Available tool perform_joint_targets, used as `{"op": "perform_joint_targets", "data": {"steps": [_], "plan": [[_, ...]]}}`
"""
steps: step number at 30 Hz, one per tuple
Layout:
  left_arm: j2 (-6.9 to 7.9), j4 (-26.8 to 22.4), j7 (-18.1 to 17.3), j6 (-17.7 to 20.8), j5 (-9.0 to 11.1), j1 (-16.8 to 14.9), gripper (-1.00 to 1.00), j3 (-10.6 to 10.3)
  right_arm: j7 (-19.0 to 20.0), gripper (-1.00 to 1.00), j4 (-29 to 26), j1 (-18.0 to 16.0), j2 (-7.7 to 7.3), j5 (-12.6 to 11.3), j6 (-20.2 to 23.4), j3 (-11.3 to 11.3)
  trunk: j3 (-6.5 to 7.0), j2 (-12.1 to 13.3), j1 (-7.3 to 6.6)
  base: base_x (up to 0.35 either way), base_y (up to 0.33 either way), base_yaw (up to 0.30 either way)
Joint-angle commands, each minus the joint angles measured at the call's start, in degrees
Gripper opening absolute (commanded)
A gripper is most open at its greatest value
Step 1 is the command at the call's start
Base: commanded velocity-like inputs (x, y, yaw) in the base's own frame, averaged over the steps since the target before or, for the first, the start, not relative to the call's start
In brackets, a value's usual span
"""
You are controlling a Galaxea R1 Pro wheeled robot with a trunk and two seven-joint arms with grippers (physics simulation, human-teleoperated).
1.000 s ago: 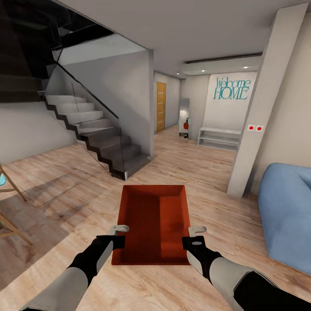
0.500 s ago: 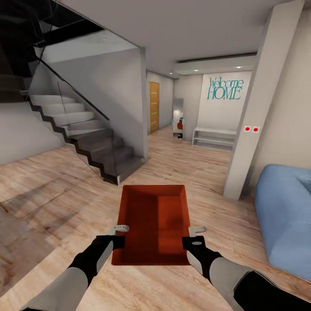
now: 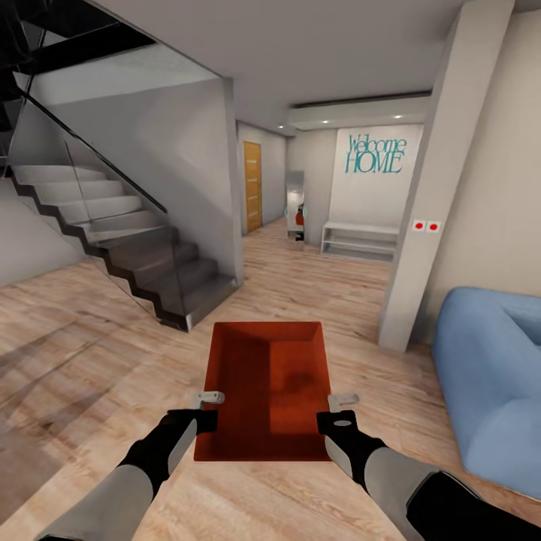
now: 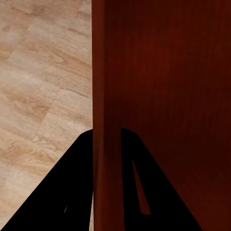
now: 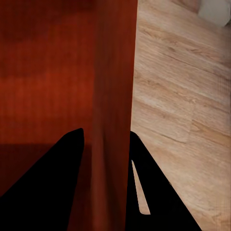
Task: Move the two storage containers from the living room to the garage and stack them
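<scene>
Head view: a wide room with a light wood plank floor (image 3: 90, 353), white walls and ceiling.
Floor: bare planks run from near to the far hallway.
Bin (image 3: 263, 391): one red-orange open-topped container, held level above the planks, centred just ahead of the robot; nothing shows inside it but shadow on its flat bottom.
Left gripper (image 3: 201, 409): clamped on the bin's left wall, one finger (image 4: 72, 192) outside and one inside, seen in the left wrist view.
Right gripper (image 3: 336, 413): clamped on the bin's right wall (image 5: 113, 120), fingers either side of it in the right wrist view.
Stairs (image 3: 128, 248): dark steps with a glass rail, far left.
Pillar (image 3: 421, 195): white, right of centre, two red dots on it; it stands near the sofa.
Sofa (image 3: 488, 376): blue, at the right edge.
Door (image 3: 252, 186): orange-brown, far down the hallway.
Bench (image 3: 359, 240): low, white, against the far wall under teal "Welcome HOME" lettering (image 3: 376, 154).
Way ahead: open planks between stairs and pillar.
</scene>
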Motion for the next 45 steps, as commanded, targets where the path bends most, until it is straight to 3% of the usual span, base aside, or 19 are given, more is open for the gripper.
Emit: {"op": "perform_joint_targets", "data": {"steps": [1,45], "plan": [[-0.56,-0.4,0.8,-2.0,-1.6,-0.1,-1.0,0.2,-4.3,-1.0,0.2,0.0,0.04,-1.4,-0.1,0.5,-0.09,-0.1,0.05,0.322,0.0,-0.001],[-0.52,-0.4,0.8,-2.0,-1.5,-0.1,-1.0,0.2,-4.3,-1.0,0.2,-0.1,0.04,-1.4,-0.1,0.5,-0.09,-0.1,0.05,0.322,0.0,0.0]]}}
